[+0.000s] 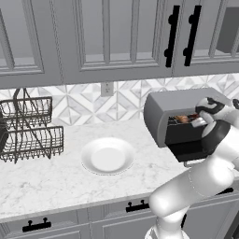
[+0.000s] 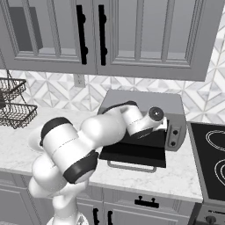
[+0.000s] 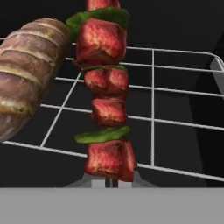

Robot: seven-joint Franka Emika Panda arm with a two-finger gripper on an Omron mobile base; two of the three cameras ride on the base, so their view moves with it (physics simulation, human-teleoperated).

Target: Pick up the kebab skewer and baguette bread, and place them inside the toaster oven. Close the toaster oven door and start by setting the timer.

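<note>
**Skewer and loaf on the oven rack, arm reaching into the open oven**

The toaster oven [image 1: 161,109] stands at the right end of the marble counter [image 1: 56,182], against the tiled wall. The toaster oven door [image 2: 134,151] is folded down flat toward the counter's front edge, its bar handle outermost.

Hand view: the kebab skewer [image 3: 106,100] lies over the wire rack [image 3: 175,92] with its long axis running away from the camera into the dark cavity; red meat chunks alternate with green pieces, and the bare stick end sits nearest, between the fingertips. The baguette bread [image 3: 26,74] lies just beside it on the rack's left side, long axis angled toward the skewer's far end. Whether the two touch cannot be told.

The left base view shows a glimpse of reddish food in the oven mouth, with the gripper [image 1: 198,122] at the opening; the right base view has the arm across the opening, hiding the interior. Whether the fingers clasp the stick or have let go cannot be told.

A white plate [image 1: 108,156] sits mid-counter; a wire dish rack [image 1: 28,130] stands at the left end.
</note>
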